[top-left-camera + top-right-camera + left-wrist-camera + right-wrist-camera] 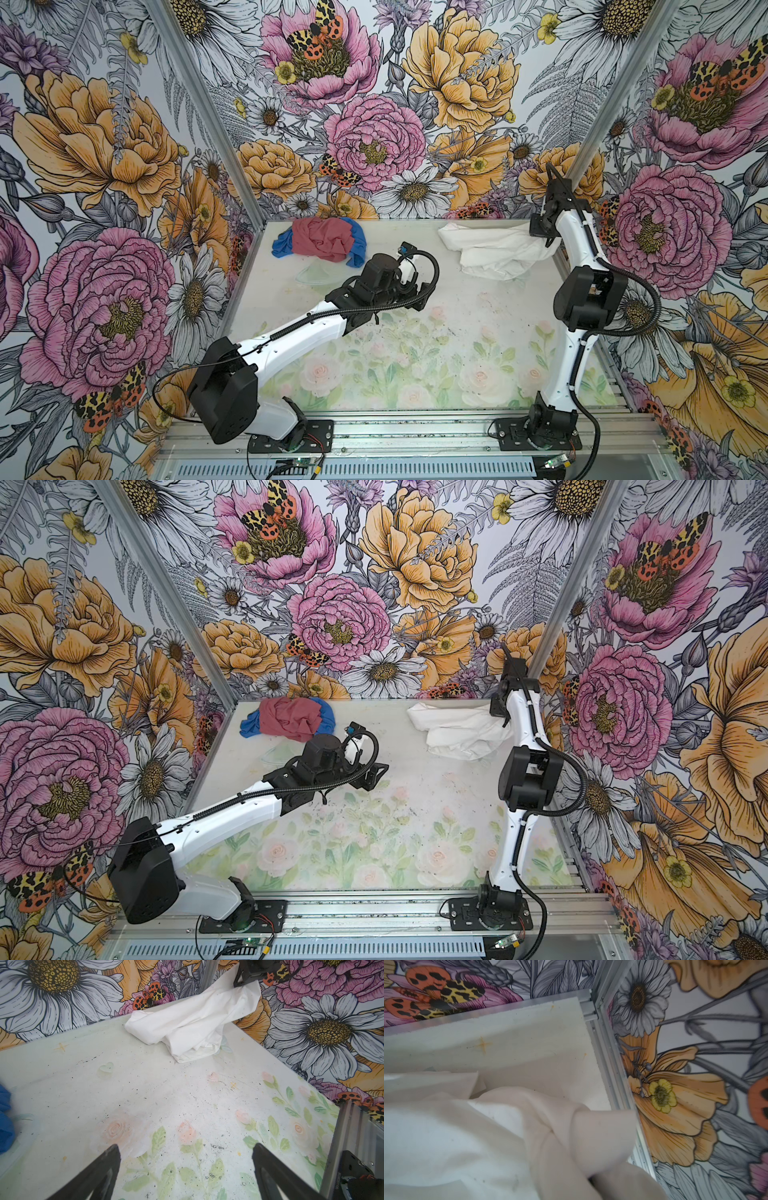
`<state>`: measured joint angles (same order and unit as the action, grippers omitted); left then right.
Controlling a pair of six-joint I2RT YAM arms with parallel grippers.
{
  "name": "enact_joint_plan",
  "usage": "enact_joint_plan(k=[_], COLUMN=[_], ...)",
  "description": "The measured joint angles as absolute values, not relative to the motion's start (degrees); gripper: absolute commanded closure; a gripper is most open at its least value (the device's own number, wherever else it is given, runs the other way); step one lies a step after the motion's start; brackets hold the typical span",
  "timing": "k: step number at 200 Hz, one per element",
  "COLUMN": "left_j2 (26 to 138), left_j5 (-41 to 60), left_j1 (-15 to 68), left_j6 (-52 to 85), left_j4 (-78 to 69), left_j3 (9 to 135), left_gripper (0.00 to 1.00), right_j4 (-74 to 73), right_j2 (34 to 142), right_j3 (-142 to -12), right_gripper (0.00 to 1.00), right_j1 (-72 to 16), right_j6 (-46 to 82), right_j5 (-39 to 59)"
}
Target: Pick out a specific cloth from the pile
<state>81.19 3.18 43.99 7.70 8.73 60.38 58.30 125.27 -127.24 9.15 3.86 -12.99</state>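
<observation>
In both top views, the cloth (494,249) is seen at the upper right of the table (415,340), well apart from the pile (324,243) at the upper left. Its raised corner is pinched by the closed right gripper (538,235). The left gripper (422,297) is held over the table's middle. In the left wrist view, its 2 fingers (108,1163) are spread wide, and the cloth (193,1026) is seen at upper centre. In the right wrist view, the lower left is filled by the cloth (467,1136); the right gripper is hidden.
</observation>
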Motion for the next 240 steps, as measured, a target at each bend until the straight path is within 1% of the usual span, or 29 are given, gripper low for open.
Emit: enact_joint_plan(k=[32, 71, 86, 105, 147, 156, 164, 184, 193, 199, 206, 219, 240], left_j2=[80.8, 78.5, 77.3, 76.1, 73.0, 72.6, 72.4, 72.0, 72.0, 72.0, 72.0, 72.0, 72.1], left_j5=[3.2, 2.8, 2.4, 1.9, 1.1, 1.0, 0.9, 0.8, 0.8, 0.8, 0.8, 0.8, 0.8], left_j1=[44.0, 44.0, 44.0, 43.9, 43.0, 42.8, 42.7, 42.7, 42.7, 42.7, 42.7, 42.7, 42.6], left_j6=[8.5, 9.1, 9.1, 9.1, 9.3, 9.6, 9.7, 10.2, 10.2, 10.2, 10.3, 10.5, 10.6], left_j4=[8.3, 8.2, 8.1, 8.3, 8.8, 8.8, 8.8, 8.7, 8.8, 8.8, 8.8, 8.7, 8.5], left_j3=[59.9, 58.0, 57.2, 56.5, 54.6, 54.1, 53.7, 53.1, 52.9, 52.9, 52.9, 52.9, 52.9], left_gripper=[0.01, 0.01, 0.01, 0.01, 0.01, 0.01, 0.01, 0.01, 0.01, 0.01, 0.01, 0.01, 0.01], right_j4=[60.4, 60.5, 60.4, 60.4, 60.6, 60.6, 60.6, 60.3, 60.2, 60.2, 60.1, 60.0, 60.2], right_j2=[127.0, 136.6, 141.5, 147.0, 152.7, 153.1, 153.1, 153.0, 153.0, 153.0, 152.8, 151.9, 148.5], right_j3=[-134.3, -146.7, -150.5, -153.2, -153.3, -153.2, -153.1, -152.7, -152.4, -152.1, -151.6, -150.4, -147.8], right_gripper=[1.00, 1.00, 1.00, 1.00, 1.00, 0.92, 0.87, 0.60, 0.45, 0.33, 0.25, 0.19, 0.15], right_j1=[0.9, -10.8, -14.1, -16.5, -15.4, -14.9, -14.3, -13.4, -13.1, -13.0, -13.0, -12.8, -12.5], right_j6=[0.3, -2.5, -2.6, -1.2, 4.5, 5.6, 6.5, 7.8, 7.7, 8.2, 8.1, 7.8, 7.9], right_j5=[-22.0, -25.6, -24.8, -21.2, -11.8, -10.4, -9.4, -7.3, -6.5, -5.8, -4.8, -2.6, 0.0])
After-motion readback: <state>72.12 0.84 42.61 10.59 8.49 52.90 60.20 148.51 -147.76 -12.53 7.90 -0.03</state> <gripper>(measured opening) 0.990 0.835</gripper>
